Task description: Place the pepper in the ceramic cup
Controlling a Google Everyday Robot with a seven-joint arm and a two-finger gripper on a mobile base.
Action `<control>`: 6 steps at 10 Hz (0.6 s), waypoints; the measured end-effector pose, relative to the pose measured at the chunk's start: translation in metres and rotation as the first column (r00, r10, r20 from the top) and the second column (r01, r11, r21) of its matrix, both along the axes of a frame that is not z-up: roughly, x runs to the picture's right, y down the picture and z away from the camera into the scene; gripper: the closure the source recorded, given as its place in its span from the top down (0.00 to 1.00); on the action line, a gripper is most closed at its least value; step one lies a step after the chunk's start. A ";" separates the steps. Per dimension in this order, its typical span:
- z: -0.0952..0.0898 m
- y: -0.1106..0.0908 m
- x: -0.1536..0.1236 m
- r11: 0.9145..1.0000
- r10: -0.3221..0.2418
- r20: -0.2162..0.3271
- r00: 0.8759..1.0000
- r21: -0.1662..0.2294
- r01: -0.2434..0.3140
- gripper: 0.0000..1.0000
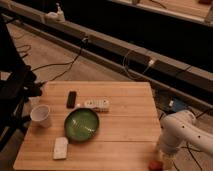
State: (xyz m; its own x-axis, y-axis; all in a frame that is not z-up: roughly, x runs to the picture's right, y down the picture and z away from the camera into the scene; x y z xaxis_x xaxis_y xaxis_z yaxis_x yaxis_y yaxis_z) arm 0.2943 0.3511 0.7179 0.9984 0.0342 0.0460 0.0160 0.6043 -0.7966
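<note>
The gripper (161, 161), whose hold I cannot tell, hangs by the small red-orange pepper (154, 165) at a corner of the wooden table (125, 135), likely to fetch it for the white ceramic cup (41, 115)

pincer (163, 160) blurred at bottom edge, pepper (155, 165) indistinct
</note>
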 end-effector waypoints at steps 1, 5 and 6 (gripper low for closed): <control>0.000 0.001 0.000 1.000 0.003 0.000 1.000 -0.001 -0.003 0.65; 0.004 0.007 -0.001 0.999 0.049 0.017 0.999 -0.002 -0.049 0.65; 0.005 0.010 -0.002 0.998 0.066 0.028 0.997 -0.002 -0.066 0.65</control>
